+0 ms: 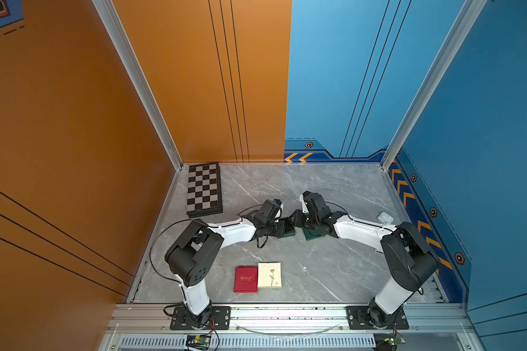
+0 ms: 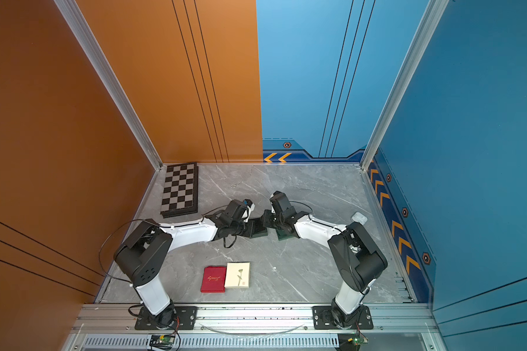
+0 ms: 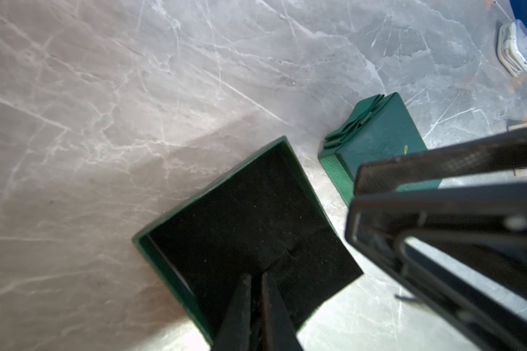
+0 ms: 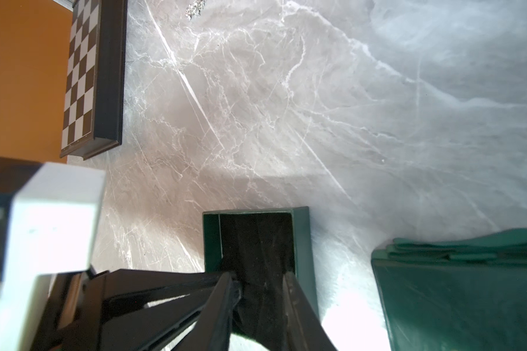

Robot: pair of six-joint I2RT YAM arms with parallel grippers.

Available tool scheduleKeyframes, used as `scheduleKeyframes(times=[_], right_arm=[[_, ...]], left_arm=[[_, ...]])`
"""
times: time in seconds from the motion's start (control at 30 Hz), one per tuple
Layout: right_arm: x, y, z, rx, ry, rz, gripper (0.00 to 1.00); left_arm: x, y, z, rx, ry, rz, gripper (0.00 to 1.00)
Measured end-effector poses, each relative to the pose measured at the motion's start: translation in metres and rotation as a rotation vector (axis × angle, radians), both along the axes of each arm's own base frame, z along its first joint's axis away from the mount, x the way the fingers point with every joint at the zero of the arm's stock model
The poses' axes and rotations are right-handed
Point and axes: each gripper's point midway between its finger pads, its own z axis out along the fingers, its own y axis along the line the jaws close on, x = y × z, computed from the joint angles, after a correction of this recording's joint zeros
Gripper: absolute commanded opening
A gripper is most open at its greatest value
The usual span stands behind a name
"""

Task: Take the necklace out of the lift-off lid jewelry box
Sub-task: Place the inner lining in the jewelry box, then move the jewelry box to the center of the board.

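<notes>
Necklace [image 4: 195,7] well apart from right pincer [image 4: 260,278]

The surface [image 3: 134,91] looks like polished grey marble, smooth with a soft sheen. The jewelry box [image 3: 171,282] has smooth green walls and a matt black, velvety lining [image 3: 250,218]. Its lid [image 3: 384,133] is grained, leather-like green. The necklace [image 4: 195,7] glitters like metal. The chessboard [image 4: 107,76] has a glossy dark frame.
</notes>
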Motion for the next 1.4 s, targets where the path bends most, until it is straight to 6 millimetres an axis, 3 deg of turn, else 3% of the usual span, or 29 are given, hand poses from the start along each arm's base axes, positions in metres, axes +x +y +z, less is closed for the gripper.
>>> scheduleKeyframes(times=[0.2,0.4,0.57,0.87,1.13,1.4], right_arm=[[-0.004,0.004,0.0,-0.009,0.01,0.013,0.25],[-0.002,0.019,0.009,0.0,-0.01,0.043,0.23],[-0.006,0.029,0.0,-0.024,0.016,0.065,0.22],[-0.016,0.031,-0.02,-0.107,0.066,0.068,0.2],[-0.022,0.037,-0.04,-0.186,0.102,0.076,0.19],[-0.016,0.038,-0.054,-0.251,0.127,0.08,0.17]], left_arm=[[0.002,0.003,0.005,0.005,-0.02,0.013,0.14],[0.003,0.011,0.038,-0.025,-0.1,0.036,0.15],[0.005,0.029,0.054,-0.038,-0.148,0.08,0.16],[0.008,0.058,0.055,-0.028,-0.16,0.144,0.16],[0.01,0.066,0.064,-0.039,-0.184,0.157,0.16],[0.009,0.072,0.064,-0.036,-0.183,0.168,0.16]])
